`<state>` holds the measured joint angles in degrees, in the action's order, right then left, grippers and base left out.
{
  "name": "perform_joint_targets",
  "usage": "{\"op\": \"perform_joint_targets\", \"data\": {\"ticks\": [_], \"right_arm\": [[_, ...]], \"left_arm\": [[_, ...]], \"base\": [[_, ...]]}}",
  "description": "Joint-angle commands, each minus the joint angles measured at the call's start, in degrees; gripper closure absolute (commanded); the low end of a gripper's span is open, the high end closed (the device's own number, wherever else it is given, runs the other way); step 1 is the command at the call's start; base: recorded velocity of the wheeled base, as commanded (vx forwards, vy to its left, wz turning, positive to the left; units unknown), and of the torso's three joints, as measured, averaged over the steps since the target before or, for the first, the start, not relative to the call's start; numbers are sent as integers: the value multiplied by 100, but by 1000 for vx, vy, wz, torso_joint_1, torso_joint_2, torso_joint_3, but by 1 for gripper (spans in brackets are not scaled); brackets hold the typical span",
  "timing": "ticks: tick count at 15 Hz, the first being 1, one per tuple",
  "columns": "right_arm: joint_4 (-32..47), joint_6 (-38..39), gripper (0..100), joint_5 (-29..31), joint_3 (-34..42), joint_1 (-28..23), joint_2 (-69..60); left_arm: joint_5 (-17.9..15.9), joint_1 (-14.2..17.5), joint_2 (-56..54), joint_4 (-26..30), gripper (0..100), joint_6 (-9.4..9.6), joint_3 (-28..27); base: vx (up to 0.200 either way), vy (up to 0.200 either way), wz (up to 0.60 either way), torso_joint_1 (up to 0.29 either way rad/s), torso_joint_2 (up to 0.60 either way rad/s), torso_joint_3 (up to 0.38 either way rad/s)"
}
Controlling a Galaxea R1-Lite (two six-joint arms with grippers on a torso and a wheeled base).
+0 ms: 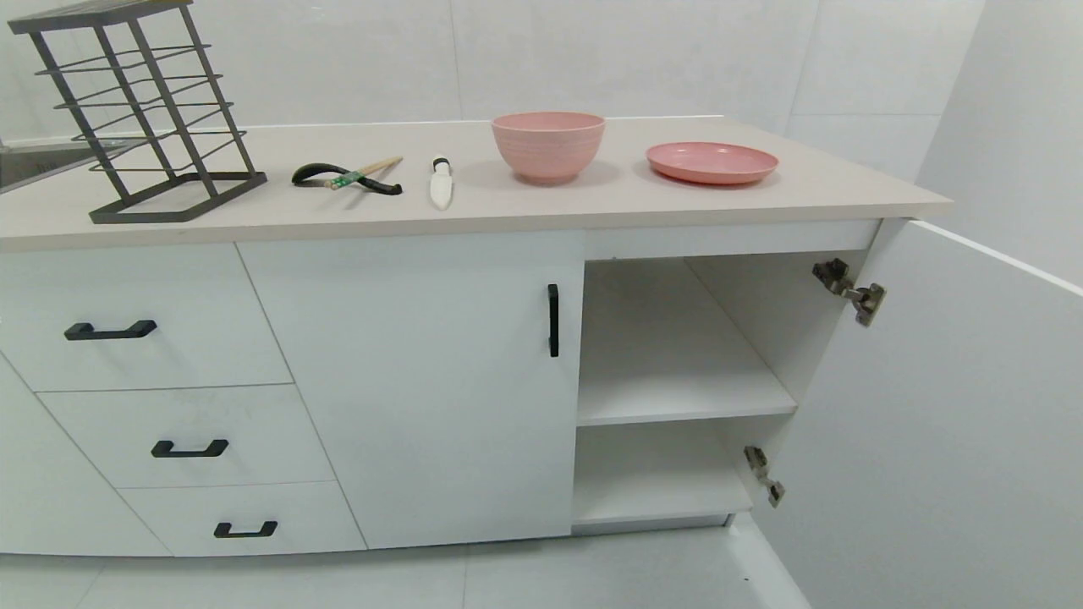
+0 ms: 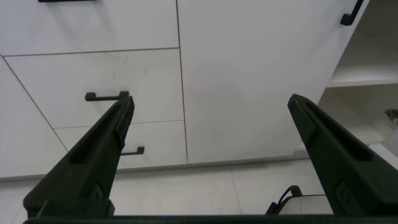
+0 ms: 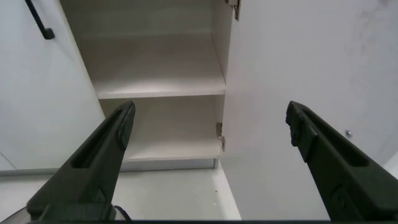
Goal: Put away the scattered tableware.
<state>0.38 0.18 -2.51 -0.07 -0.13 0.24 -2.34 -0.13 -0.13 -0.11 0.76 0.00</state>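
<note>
On the countertop [image 1: 829, 199] stand a pink bowl [image 1: 548, 145] and, to its right, a flat pink plate [image 1: 711, 161]. Left of the bowl lie a white knife [image 1: 441, 182], a black spoon [image 1: 326, 173] and wooden chopsticks [image 1: 365, 172] crossing it. My left gripper [image 2: 208, 106] is open, held low in front of the drawers [image 2: 93, 78]. My right gripper [image 3: 208, 112] is open too, facing the open cabinet's shelves [image 3: 158, 87]. Neither holds anything.
A black wire rack [image 1: 144, 110] stands at the counter's left end beside a sink edge [image 1: 34, 161]. The right cabinet door [image 1: 956, 406] is swung open, showing two bare shelves [image 1: 668, 406]. The left door with a black handle [image 1: 552, 320] is closed, as are three drawers [image 1: 186, 431].
</note>
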Motion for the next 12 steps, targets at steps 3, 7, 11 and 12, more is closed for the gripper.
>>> {"op": "perform_joint_targets", "data": {"ticks": [3,7,11,12], "right_arm": [[-3,-1,0,-4,-1,-4,-16],[-3,-1,0,-4,-1,-4,-16],[-3,-1,0,-4,-1,-4,-16],[-3,-1,0,-4,-1,-4,-16]], "left_arm": [[-3,-4,13,2,0,-5,0],[6,-4,13,2,0,-5,0],[6,-4,13,2,0,-14,0],[6,-4,13,2,0,-14,0]], "base": [[200,0,0,4,-1,7],[100,0,0,1,-2,1],[0,0,0,0,0,0],[200,0,0,7,7,-2]]}}
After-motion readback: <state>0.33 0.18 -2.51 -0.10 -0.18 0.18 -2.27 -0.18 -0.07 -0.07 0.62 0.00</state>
